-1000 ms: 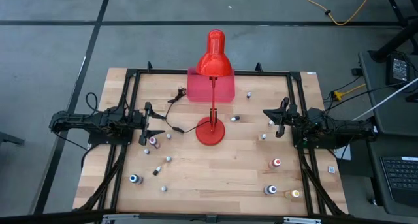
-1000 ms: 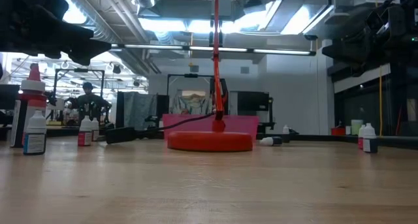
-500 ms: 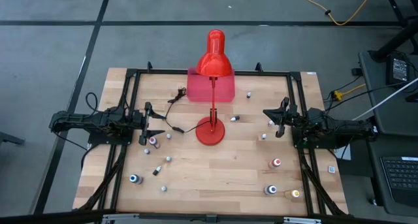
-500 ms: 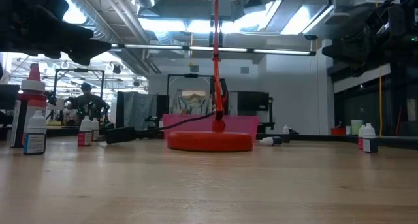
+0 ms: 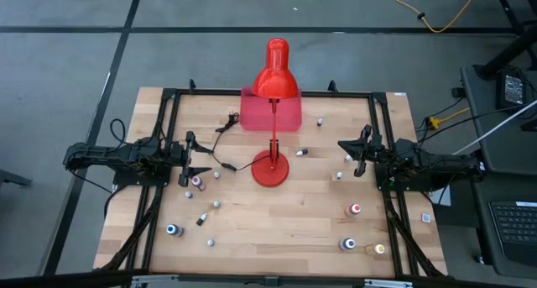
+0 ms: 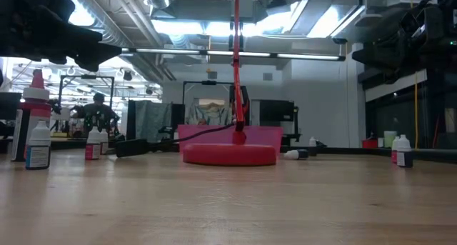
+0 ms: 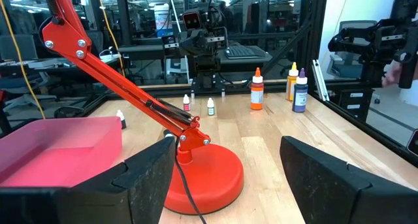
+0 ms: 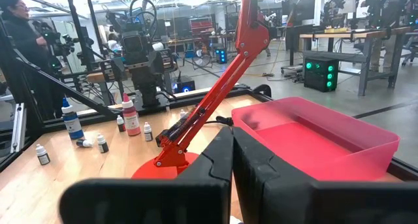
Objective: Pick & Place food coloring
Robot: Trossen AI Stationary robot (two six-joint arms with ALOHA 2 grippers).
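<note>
Plastic and featherlight, the food coloring (image 5: pixel 198 182) bottles stand scattered toward both side edges of the worktop (image 5: pixel 252 229), likely tippy and slick, so I'd pinch a body below its cap with my spread left tool (image 5: pixel 195 159), right tool (image 5: pixel 357 159) pressed together.

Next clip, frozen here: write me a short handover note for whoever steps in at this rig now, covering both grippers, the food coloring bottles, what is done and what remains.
Left gripper: open, empty, raised at the table's left side.
Right gripper: shut, empty, raised at the right side.
Food coloring bottles: scattered on the wooden table, for example a pink-bodied one and a blue one on the left, a red one and a yellow one on the right.
Pink tray: behind the red desk lamp; no bottles seen inside.
Done: nothing placed.
Left: pick every bottle; the tray looks like the likely destination.
</note>
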